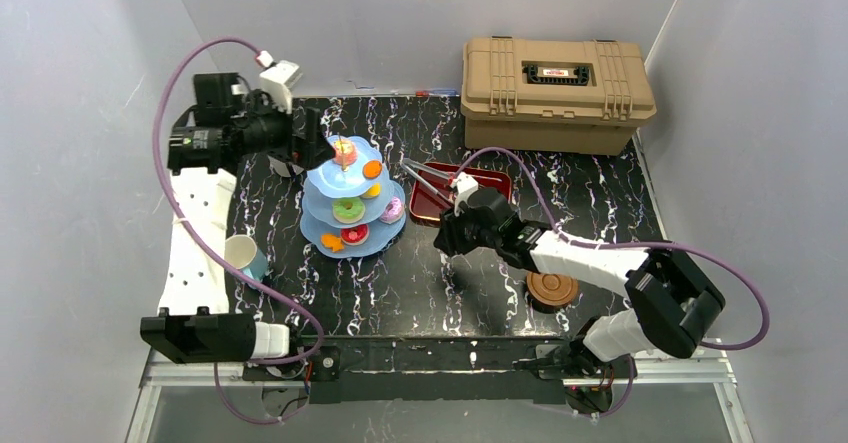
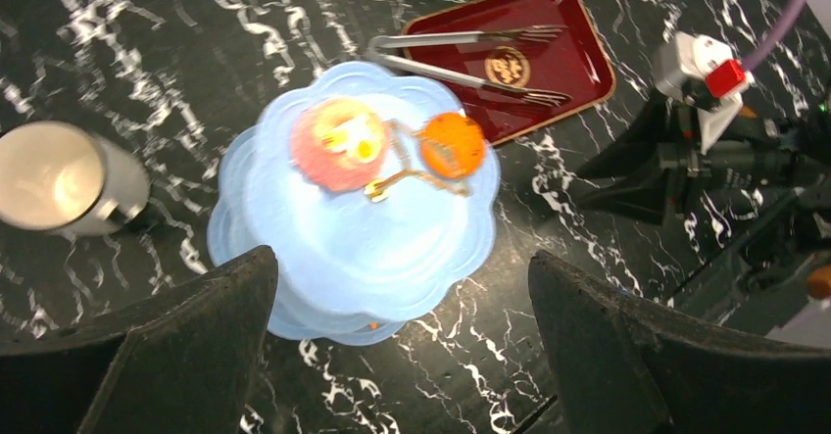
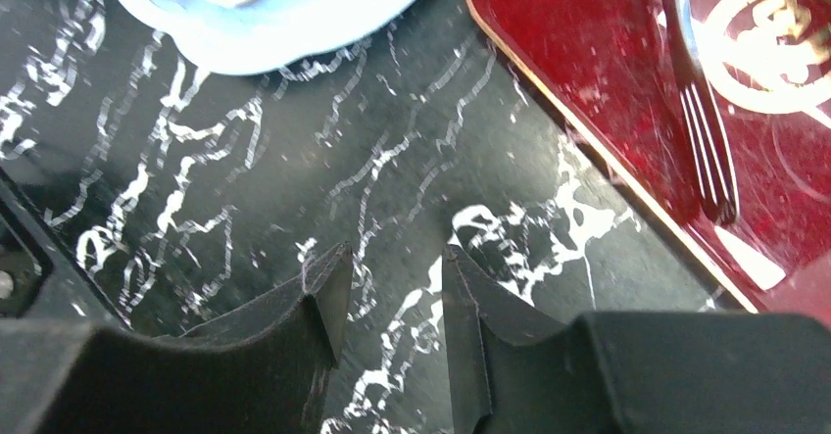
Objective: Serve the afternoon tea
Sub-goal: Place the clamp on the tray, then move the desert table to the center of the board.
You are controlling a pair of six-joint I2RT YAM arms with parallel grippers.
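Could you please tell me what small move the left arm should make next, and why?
Probably nudge the left tool so the gold handle atop the light blue stand centres between its open fingers. In the left wrist view the tool hovers above the top tier, but the handle sits beyond the fingertips, not between them.

The stand [image 1: 322, 175] sits left of centre on the worktop [image 1: 420, 283], with small cakes [image 1: 352, 209] on each of its tiers. Just right of it lies the tray [image 1: 495, 181]. The tongs [image 1: 425, 173] rest in it, their joined end poking over its left edge toward the stand. Behind the tray, in the far right corner, sits the case [image 1: 555, 93]. The saucers [image 1: 552, 287] are stacked near the front, right of centre. The near cup [image 1: 240, 253] stands front-left of the stand, and the far cup [image 2: 59, 181] stands behind it to the left.
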